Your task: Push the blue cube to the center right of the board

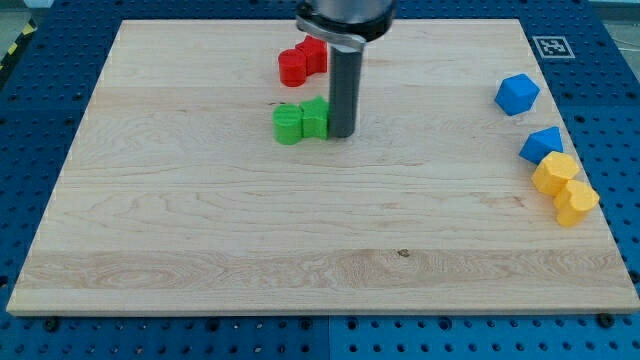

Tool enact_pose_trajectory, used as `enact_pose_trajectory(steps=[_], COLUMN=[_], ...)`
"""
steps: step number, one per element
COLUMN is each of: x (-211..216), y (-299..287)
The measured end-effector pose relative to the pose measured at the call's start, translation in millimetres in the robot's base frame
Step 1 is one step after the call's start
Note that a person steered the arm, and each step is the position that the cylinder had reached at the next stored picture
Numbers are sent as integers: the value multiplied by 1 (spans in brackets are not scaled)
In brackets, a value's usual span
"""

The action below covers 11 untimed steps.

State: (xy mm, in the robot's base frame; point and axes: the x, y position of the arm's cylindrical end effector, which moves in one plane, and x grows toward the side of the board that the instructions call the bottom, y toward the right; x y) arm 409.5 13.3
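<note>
Arm end: dark rod under a round black mount

Straight dark grey cylindrical rod (341,95), smooth, faint lighter sheen down its left side. Above it a wider round black collar (343,18) with a thin pale ring at its lower edge, cut off by the view's top. My tip (341,135) ends flat. No cables or markings visible.

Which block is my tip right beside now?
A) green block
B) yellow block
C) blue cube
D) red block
A: my tip stands at the right edge of the green block, far from the blue cube at the view's right.
</note>
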Motion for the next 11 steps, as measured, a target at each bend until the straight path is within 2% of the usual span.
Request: enact_pose_trajectory(steps=[1, 2, 3, 4, 5, 7, 9, 11], x=[0, -8, -37, -67, -73, -70, -40, -29], y=[1, 31, 76, 95, 116, 144, 209, 278])
